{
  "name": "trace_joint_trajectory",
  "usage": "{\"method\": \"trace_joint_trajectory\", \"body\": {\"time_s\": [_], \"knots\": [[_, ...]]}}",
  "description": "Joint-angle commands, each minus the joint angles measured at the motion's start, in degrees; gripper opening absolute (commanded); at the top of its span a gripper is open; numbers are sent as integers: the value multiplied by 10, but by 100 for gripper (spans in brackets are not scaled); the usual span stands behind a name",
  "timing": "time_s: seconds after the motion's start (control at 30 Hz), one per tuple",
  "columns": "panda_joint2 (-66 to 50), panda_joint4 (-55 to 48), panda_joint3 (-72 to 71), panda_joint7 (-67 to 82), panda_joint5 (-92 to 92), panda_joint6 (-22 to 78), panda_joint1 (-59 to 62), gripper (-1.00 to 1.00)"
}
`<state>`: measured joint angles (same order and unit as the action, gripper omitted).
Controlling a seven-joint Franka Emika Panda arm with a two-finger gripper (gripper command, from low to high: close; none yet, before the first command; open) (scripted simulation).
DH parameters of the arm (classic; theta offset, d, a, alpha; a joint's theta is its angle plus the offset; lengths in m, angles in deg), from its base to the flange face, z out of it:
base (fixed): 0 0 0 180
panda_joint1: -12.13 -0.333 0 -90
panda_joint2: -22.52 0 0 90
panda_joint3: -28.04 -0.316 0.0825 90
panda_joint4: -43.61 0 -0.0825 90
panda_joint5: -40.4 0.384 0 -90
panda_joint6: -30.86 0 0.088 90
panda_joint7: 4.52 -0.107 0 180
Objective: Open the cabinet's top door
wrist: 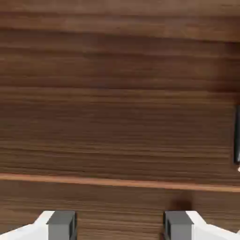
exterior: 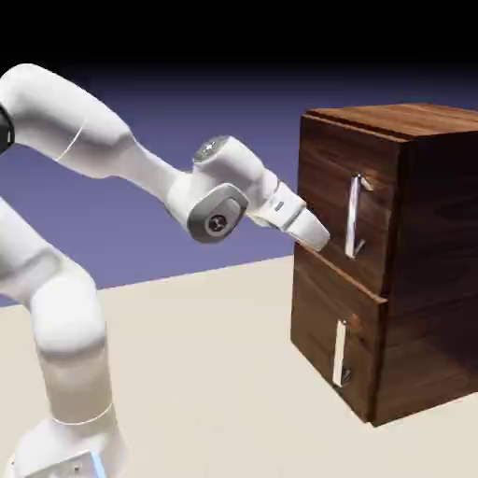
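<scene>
Spread wide on the exterior view's left of the top door's (exterior: 322, 173) handle (exterior: 353, 215), the gripper (exterior: 319, 241) should be centred around it before being closed.

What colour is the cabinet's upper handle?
The upper handle is shiny silver, best seen in the exterior view.

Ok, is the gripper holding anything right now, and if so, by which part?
Nothing is held: the gripper is open, with only the cabinet's wood front showing beyond the gap.
</scene>
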<state>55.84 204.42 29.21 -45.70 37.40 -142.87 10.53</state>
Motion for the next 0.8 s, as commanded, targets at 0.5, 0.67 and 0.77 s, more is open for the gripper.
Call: {"method": "trace_joint_trajectory", "body": {"time_s": [0.5,0.67,0.77], "knots": [[88,-25,155,169,-399,37,-120,0],[116,-33,204,221,-523,49,-157,0],[132,-38,233,253,-598,56,-180,0]]}}
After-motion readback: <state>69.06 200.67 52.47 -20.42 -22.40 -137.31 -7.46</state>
